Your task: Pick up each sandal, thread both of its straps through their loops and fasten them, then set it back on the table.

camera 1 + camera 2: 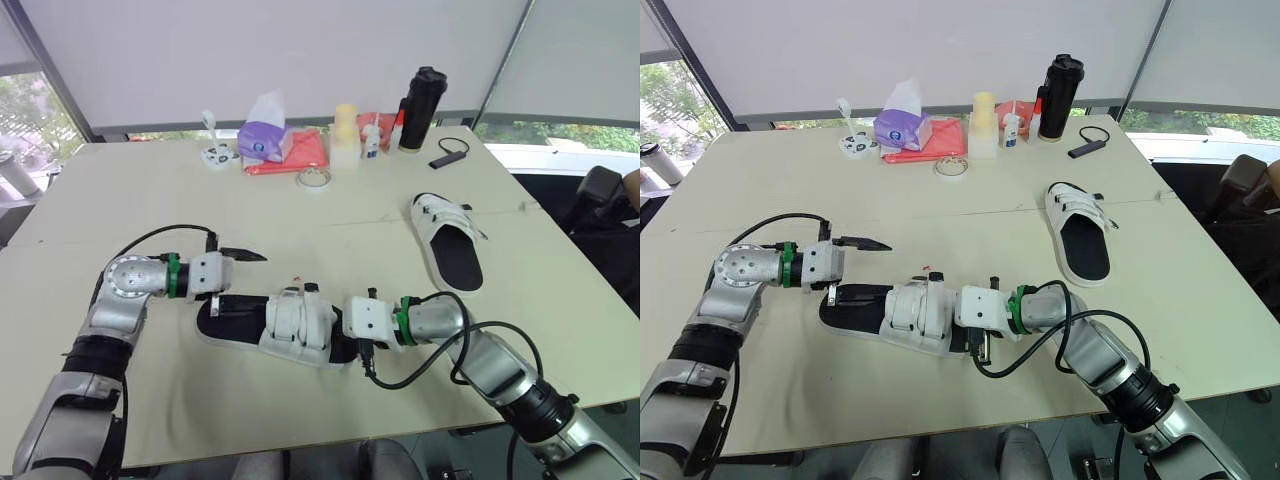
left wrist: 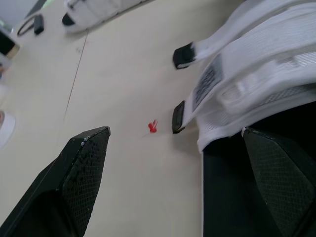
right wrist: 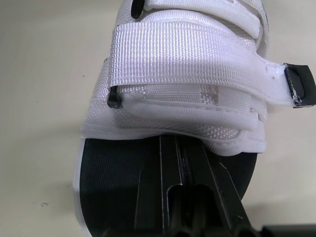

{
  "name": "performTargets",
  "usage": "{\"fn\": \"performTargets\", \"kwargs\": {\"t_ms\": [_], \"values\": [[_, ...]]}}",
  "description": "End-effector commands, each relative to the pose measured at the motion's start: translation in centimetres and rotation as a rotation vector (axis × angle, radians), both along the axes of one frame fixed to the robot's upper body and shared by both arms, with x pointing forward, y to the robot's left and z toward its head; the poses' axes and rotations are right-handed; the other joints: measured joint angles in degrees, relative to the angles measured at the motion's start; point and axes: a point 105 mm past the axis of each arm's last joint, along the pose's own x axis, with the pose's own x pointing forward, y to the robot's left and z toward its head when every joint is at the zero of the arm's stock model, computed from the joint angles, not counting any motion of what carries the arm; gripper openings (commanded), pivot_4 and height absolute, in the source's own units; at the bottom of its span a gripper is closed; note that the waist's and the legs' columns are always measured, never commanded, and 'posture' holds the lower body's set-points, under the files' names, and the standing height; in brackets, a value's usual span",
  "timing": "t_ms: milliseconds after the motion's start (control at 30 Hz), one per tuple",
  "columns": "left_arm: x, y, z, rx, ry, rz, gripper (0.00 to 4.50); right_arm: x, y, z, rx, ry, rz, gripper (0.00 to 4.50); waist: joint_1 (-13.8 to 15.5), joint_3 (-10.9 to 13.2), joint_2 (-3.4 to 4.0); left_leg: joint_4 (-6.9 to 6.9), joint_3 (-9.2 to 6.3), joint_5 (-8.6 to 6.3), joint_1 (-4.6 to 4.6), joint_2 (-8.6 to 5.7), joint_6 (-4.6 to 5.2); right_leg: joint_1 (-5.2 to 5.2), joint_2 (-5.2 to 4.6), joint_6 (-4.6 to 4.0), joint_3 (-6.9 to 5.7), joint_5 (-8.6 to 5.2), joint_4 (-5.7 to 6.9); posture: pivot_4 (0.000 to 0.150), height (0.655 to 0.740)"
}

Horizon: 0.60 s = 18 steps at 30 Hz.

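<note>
Left gripper gapes wide on my beige table under white blinds; lower centre, right gripper sits closed beneath the white-strapped black sandal's strap.

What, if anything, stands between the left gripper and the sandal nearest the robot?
Nothing visible. The left gripper is open right at the near sandal, one finger over its black sole, the other over bare table. A tiny red speck lies beside the strap tips.

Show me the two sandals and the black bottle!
near sandal (image 1: pixel 296 325), left eye view, on its white straps.
far sandal (image 1: pixel 457 262), left eye view, on its black footbed.
black bottle (image 1: pixel 417 118), left eye view, on its body.
</note>
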Motion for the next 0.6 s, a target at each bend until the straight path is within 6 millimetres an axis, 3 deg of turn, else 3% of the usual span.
{"fn": "performTargets", "kwargs": {"t_ms": [33, 233, 600], "values": [[-1.7, -1.5, -0.1, 0.044, -0.101, -0.157, 4.46, 0.7, -2.3, -3.4, -0.121, 0.083, -0.098, 0.0, 0.01, 0.0, 0.0, 0.01, 0.01, 0.0, 0.0, 0.0, 0.0, 0.0, 0.0, 0.02, 0.0, -0.01, 0.0, 0.15, 0.7296], [-2.3, -3.0, -1.1, 0.084, -0.234, -0.284, 4.46, 0.7, -2.6, -3.2, -0.127, 0.081, -0.101, 0.0, 0.05, -0.01, 0.01, 0.02, 0.04, 0.0, 0.0, 0.03, 0.01, 0.03, 0.0, 0.01, 0.0, -0.01, 0.0, 0.15, 0.7296], [-2.2, -5.9, -0.6, -0.03, -0.48, -0.384, 4.46, 0.8, -2.8, -3.2, -0.128, 0.079, -0.112, 0.0, 0.13, -0.02, 0.02, 0.07, 0.08, 0.02, 0.0, 0.03, 0.03, 0.16, 0.01, 0.08, 0.0, -0.03, 0.03, 0.15, 0.7296]]}}
